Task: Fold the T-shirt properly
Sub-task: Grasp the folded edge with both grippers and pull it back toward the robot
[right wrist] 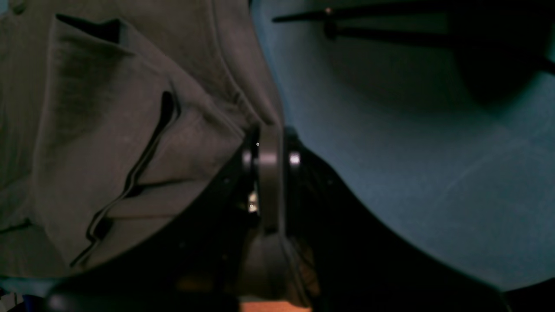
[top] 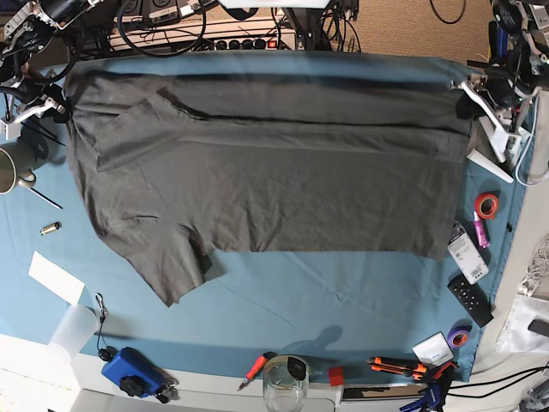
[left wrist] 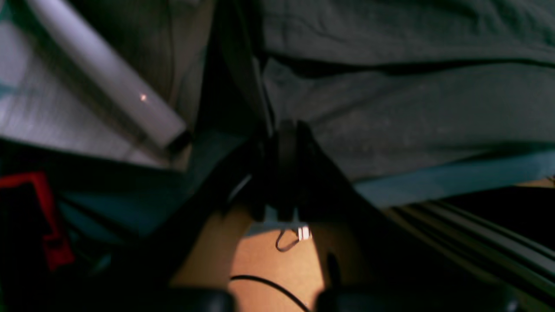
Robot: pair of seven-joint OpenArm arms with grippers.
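Your left claw [left wrist: 286,130] and right claw [right wrist: 269,138] each pinch the T-shirt [top: 274,180], spread across the counter [top: 343,292].

Blurred wrist views, cropped clutter at the bench edges

Both wrist views are soft: the left hand [left wrist: 286,143] is a dark smear against the T-shirt [left wrist: 412,117], and a pale tube [left wrist: 108,73] beside it runs out of the picture at the top. The right hand [right wrist: 269,147] hides the cloth edge between its pressed-together fingers. In the base view the glass jar [top: 285,388] is cut off by the bottom edge (its base unseen), the mug [top: 12,167] by the left edge, and the small labels on the white box [top: 467,251] are unreadable.
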